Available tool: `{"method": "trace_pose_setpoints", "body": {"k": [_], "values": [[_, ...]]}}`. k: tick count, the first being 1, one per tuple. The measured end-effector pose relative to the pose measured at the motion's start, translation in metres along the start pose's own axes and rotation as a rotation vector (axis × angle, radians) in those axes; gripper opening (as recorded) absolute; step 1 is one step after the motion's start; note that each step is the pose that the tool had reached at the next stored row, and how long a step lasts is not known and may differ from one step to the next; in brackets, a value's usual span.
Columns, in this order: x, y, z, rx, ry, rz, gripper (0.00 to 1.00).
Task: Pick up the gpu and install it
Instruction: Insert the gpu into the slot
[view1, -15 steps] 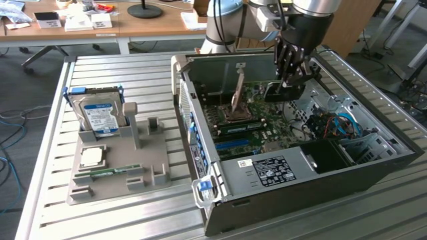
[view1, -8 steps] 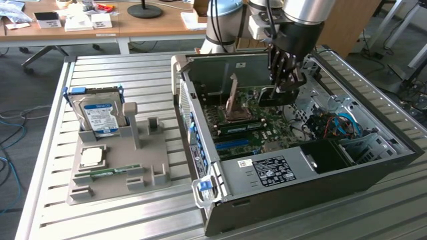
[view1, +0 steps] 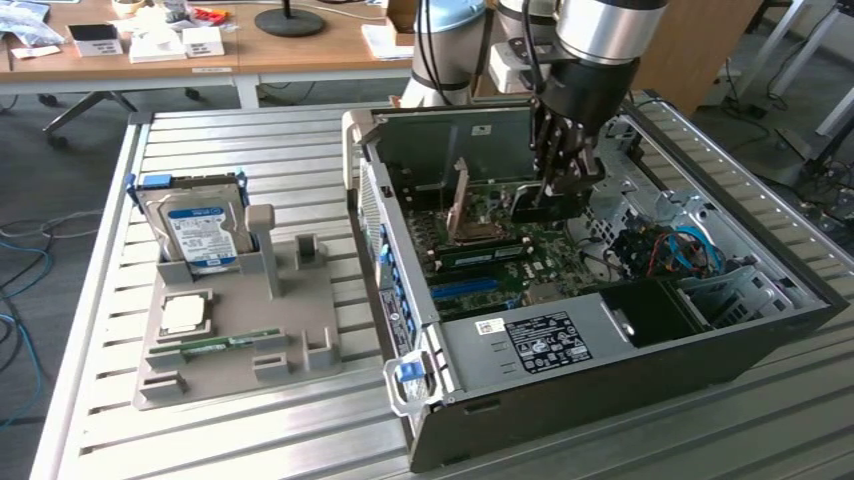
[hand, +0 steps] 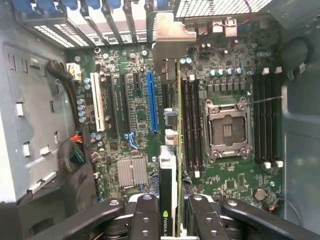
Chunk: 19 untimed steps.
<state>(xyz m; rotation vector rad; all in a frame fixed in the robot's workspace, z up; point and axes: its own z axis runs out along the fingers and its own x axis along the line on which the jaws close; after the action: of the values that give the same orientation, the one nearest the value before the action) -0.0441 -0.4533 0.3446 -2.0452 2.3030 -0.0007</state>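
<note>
Parts line the exterior view's left: a blue-labelled hard drive (view1: 200, 235) stands upright in a grey holder (view1: 254, 365), with a processor chip (view1: 183, 315) and a narrow memory stick (view1: 220, 345) lying lower on it, all well apart from the action. Across to the open computer case (view1: 667, 375), side panel off, motherboard (view1: 534, 262) facing up, labelled power supply (view1: 541, 342) nearest the camera. Further toward the exterior view's right, the gripper (view1: 561, 185) is down inside the case, pincer closed narrow on the gpu (view1: 545, 207), which it holds on edge above the board. The wrist view looks straight along the card: the fingers (hand: 147, 215) pinch it from both sides and the silvery bracket (hand: 170, 35) leads toward the rear openings of the case. The card runs between the blue slot (hand: 152, 100) and the black memory slots (hand: 192, 120), with the processor socket (hand: 227, 130) beyond those. Whether the card's bottom edge touches a connector cannot be told. This looks like the seating stage, and the job is alignment: the card should be plumb, its length parallel with the slot beneath it. The bracket needs to drop cleanly into its gap at the rear wall rather than catch on the metal. Pressure should go straight down and evenly, since any tilt risks jamming one end. The grip sits at the far end from the bracket, so that end may dip first, which is worth watching.
</note>
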Motion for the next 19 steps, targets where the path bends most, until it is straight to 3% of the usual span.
{"method": "trace_pose_setpoints", "body": {"k": [10, 19], "values": [[0.0001, 0.0002, 0.0005, -0.0002, 0.0004, 0.000, 0.27], [0.0001, -0.0001, 0.0019, -0.0176, 0.0003, 0.001, 0.27]]}}
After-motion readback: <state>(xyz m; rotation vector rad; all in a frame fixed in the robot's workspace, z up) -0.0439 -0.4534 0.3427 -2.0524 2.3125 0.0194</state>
